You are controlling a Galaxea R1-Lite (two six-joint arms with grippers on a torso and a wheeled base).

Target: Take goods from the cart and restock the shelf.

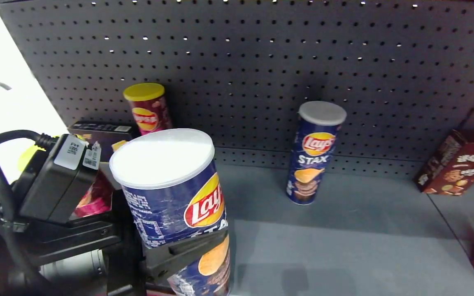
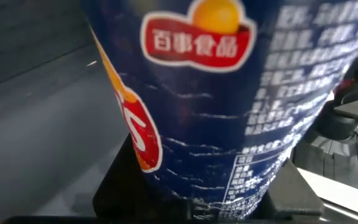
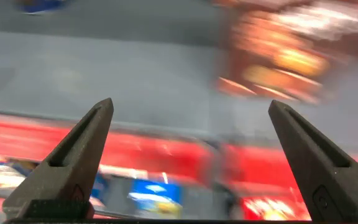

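- Head view: the left gripper (image 1: 179, 253) holds a blue can (image 1: 167, 185) low on its side, with its jaws shut tight on it.
- The can has a white lid, a red and yellow badge and a picture of a chip. It leans a bit, above the front left part of the shelf (image 1: 344, 238). Its bottom is out of sight, so I cannot tell if it touches the shelf.
- A second can (image 1: 315, 152), also blue, stands upright near the back wall, well apart. A red can (image 1: 148, 109) with a yellow lid stands at the back left. A brown box (image 1: 455, 164) leans at the far right.
- To do this step well, I would tip the can straight and lower it slowly onto a bare patch of shelf. I would let go only when it sits flat. It is tall and thin, so a lean could make it fall.
- Left wrist view: the can (image 2: 229, 106) is very near, blue with white print and small wrinkles. The dark jaws press it from both sides.
- Right wrist view: the right gripper (image 3: 191, 162) has its jaws wide apart, with nothing between them. Past it I see grey shelf and blurry red stuff I cannot make out.
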